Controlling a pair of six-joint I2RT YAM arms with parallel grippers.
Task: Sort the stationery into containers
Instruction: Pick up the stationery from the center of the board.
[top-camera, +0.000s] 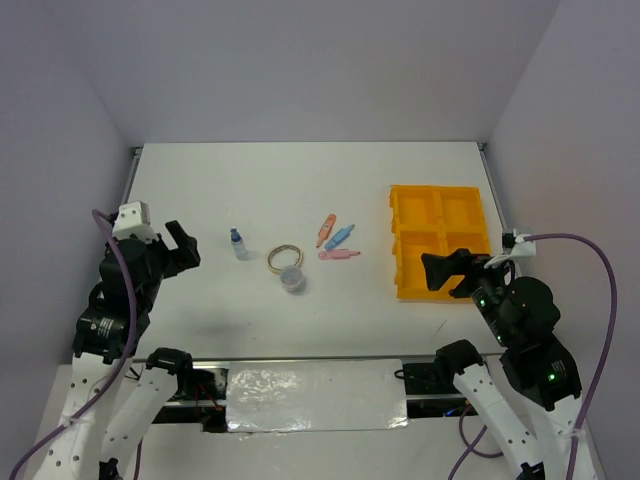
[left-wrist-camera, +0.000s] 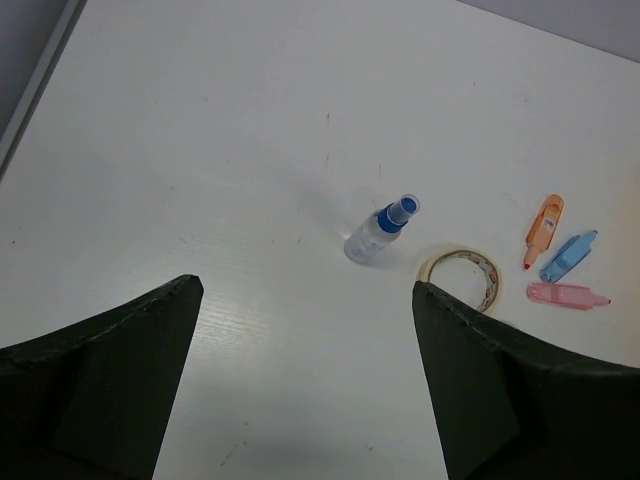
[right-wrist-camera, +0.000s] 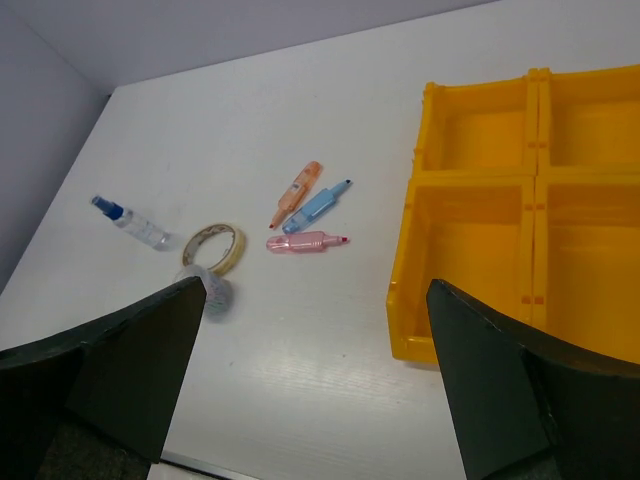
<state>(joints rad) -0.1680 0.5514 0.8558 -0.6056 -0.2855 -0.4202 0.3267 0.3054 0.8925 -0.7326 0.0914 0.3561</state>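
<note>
Right now we are holding both grippers spread wide, nothing between the fingers. Our right gripper (top-camera: 447, 276) is hovering at the near-left corner of the tray (top-camera: 393, 215), and every piece is lying outside the tray, off to its left. The pink pen (top-camera: 339, 255) is lying closest, its long axis pointing toward the tray. The orange pen (top-camera: 326, 230) and blue pen (top-camera: 341, 237) are slanting just beyond it. The tan ring (top-camera: 285, 257), round piece (top-camera: 293, 279) and bottle (top-camera: 238, 243) are sitting farther from the tray, nearer our left gripper (top-camera: 185, 244). We are judging the pens the right arm's job.
</note>
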